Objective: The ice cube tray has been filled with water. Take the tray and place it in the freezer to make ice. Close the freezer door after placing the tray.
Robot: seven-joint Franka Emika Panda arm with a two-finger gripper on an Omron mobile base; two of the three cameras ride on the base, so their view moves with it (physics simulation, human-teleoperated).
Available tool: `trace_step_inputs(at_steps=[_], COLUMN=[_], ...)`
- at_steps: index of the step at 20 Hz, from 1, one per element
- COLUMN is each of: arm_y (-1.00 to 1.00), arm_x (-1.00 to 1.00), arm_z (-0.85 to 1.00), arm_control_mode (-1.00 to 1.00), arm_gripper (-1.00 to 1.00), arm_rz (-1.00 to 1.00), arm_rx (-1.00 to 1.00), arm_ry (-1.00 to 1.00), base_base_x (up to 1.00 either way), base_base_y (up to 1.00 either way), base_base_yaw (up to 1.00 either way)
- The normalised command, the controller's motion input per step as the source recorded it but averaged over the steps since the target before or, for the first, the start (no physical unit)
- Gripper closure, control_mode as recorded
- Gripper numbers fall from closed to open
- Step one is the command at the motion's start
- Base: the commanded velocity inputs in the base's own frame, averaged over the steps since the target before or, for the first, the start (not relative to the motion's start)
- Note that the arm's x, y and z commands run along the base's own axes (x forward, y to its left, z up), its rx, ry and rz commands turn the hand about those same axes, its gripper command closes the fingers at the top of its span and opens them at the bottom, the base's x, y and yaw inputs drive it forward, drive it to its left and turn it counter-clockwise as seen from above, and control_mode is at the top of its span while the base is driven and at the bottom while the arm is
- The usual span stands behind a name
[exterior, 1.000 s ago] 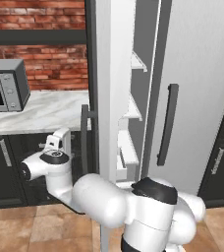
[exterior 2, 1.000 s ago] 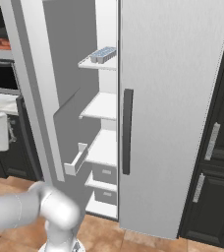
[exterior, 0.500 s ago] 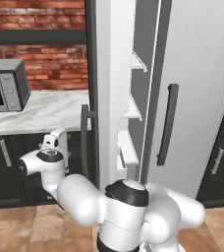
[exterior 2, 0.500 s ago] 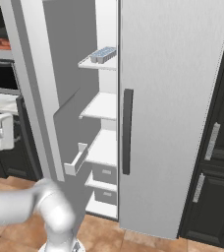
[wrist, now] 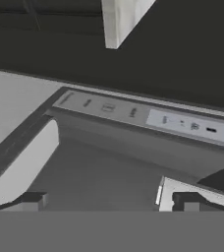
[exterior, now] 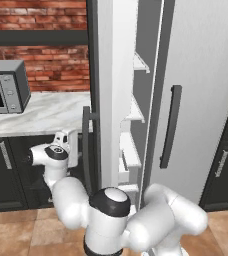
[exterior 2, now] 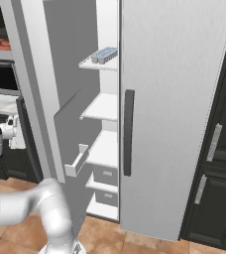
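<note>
The ice cube tray [exterior 2: 104, 54], its cells pale blue with water, lies on the top shelf of the freezer [exterior 2: 105, 106]. The freezer door [exterior 2: 55, 89] stands wide open, and in the left base view I see it edge-on [exterior: 108, 85] with its dark bar handle [exterior: 86, 145]. My gripper [exterior: 67, 146] is open and empty, low at the outer face of that door, just left of the handle; it also appears at the left edge of the right base view [exterior 2: 13, 130]. In the hand view the open gripper [wrist: 111, 198] faces the door's dark dispenser panel [wrist: 148, 118], close up.
A microwave [exterior: 6, 87] stands on the marble counter [exterior: 41, 114] left of the door, with dark cabinets [exterior: 6, 170] under it. The plain fridge door [exterior: 206, 75] is shut. A door bin [exterior 2: 77, 161] juts from the open door's inside. More dark cabinets [exterior 2: 219, 149] stand at the right.
The arm's elbow has swung to the left in front of the base. The hand has stayed low by the door's outer face, shifting only slightly. The jaws stay open.
</note>
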Motion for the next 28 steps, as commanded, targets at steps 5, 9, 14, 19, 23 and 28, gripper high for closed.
trace_step_inputs(at_steps=[5,9,14,19,23,28], arm_y=[-0.88,-1.00,-1.00,-0.84,-0.74,-0.70], arm_x=[-0.05,-0.38,-0.28,0.00,0.23,0.42], arm_z=[0.00,0.00,0.00,0.00,0.00,0.00], arm_control_mode=[-1.00,-1.00,-1.00,-1.00,-1.00,-1.00], arm_gripper=[-1.00,-1.00,-1.00,-1.00,-1.00,-1.00], arm_rz=[-0.09,-0.08,-0.04,0.00,0.08,0.18], arm_rx=[0.00,0.00,0.00,0.02,0.07,0.10], arm_ry=[0.06,0.00,0.00,0.00,0.01,0.00], base_base_x=[0.00,0.00,0.00,0.00,0.00,0.00], base_base_y=[0.00,0.00,0.00,0.00,0.00,0.00], base_base_yaw=[0.00,0.00,0.00,0.00,0.00,0.00])
